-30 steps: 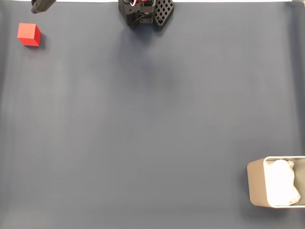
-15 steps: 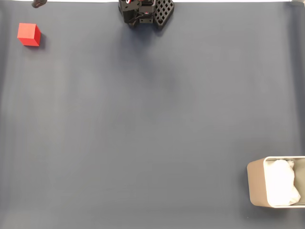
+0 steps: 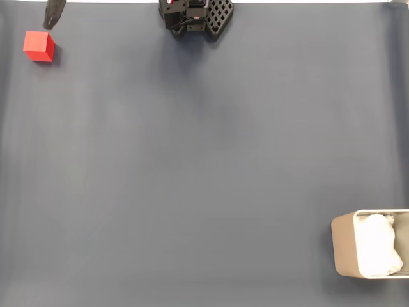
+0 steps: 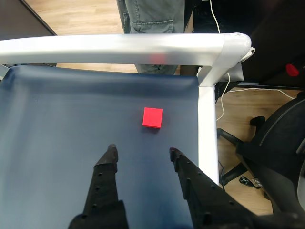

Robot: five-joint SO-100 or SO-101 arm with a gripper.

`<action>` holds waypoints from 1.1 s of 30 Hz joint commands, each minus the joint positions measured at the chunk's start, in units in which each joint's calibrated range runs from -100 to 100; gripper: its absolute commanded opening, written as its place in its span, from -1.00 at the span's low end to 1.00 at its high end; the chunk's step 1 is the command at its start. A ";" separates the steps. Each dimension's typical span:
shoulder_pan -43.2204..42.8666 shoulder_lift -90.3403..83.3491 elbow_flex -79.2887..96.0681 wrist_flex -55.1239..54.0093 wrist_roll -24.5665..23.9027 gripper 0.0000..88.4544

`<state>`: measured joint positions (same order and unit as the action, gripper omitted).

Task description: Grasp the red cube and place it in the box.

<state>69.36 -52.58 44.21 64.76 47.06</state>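
Observation:
The red cube [image 3: 38, 46] sits on the dark blue mat near the far left corner in the fixed view. In the wrist view the red cube [image 4: 152, 117] lies just ahead of my gripper [image 4: 143, 153], slightly right of its centre line. The gripper is open, its two black fingers apart with nothing between them and clear of the cube. A dark fingertip [image 3: 52, 15] pokes in at the fixed view's top edge just above the cube. The beige box [image 3: 344, 249] with white wrinkly lining stands at the bottom right corner, far from the cube.
The arm's black base [image 3: 195, 16] sits at the top middle of the mat. In the wrist view a white frame rail [image 4: 119, 47] borders the table just beyond and right of the cube. A person's legs [image 4: 150, 16] stand behind it, with an office chair [image 4: 271, 152] at right.
The dark gripper tip at the top left slid almost out of the fixed view, then came back down as a narrow point just above the cube. The cube and box have not moved.

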 commanded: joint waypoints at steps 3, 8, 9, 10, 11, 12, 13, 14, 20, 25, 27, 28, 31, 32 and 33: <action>0.38 1.63 0.77 -3.77 -1.03 -0.36; 0.31 3.71 2.87 -6.48 -1.37 -0.34; 0.31 4.14 3.23 -7.05 -1.42 -0.33; 0.31 4.66 3.41 -7.63 -1.51 -0.33; 0.31 5.27 3.69 -8.36 -1.61 -0.32; 0.31 5.88 3.69 -8.94 -1.71 -0.32; 0.31 6.57 3.69 -9.51 -1.81 -0.32; 0.31 7.18 3.69 -10.09 -1.90 -0.32; 0.31 10.82 3.87 -13.28 -2.54 -0.31; 0.31 13.68 3.87 -15.33 -3.17 -0.31; 0.31 14.54 4.24 -16.40 -3.37 -0.31; 0.31 14.98 4.33 -16.81 -3.37 -0.31; 0.31 16.19 4.42 -17.79 -3.47 -0.31; 0.31 16.54 4.42 -18.20 -3.47 -0.31; 0.31 16.88 4.42 -18.53 -3.47 -0.31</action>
<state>69.36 -36.26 49.37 47.97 43.93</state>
